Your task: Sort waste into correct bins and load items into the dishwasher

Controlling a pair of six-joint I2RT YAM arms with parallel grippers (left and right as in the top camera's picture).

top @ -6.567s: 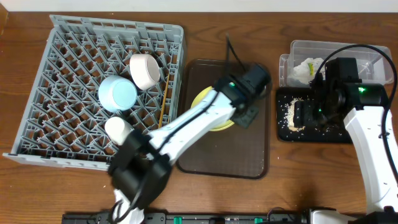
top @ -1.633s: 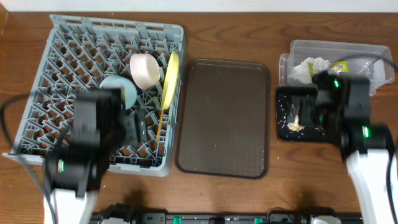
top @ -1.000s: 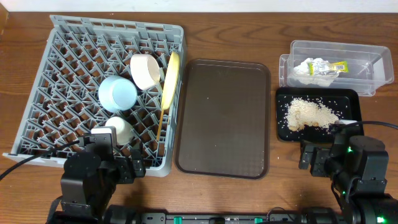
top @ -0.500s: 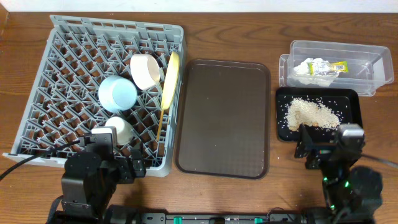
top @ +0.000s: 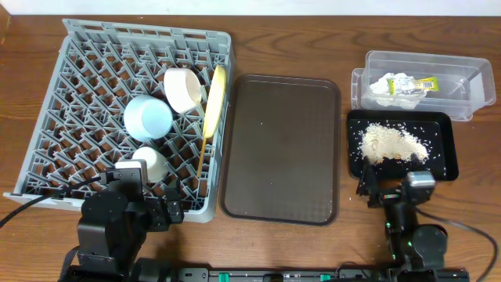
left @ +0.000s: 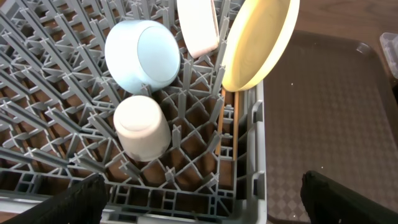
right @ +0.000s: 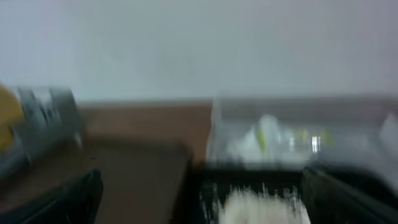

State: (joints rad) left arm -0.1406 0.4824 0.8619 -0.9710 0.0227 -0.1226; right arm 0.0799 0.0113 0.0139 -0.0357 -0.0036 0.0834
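The grey dishwasher rack holds the upright yellow plate, a light blue bowl, a cream-white bowl, a white cup and chopsticks. The wrapper lies in the clear tub. A heap of rice scraps sits in the black tray. My left gripper hangs open over the rack's near edge, holding nothing. Just in front of the black tray, my right gripper is open and empty; its view is blurred.
A brown serving tray lies bare between the rack and the bins. Both arm bases stand at the table's near edge. Wood tabletop shows around the tub and behind the rack.
My right arm has shifted left along the near edge and settled in front of the black tray. The left arm and all the dishes have stayed put.
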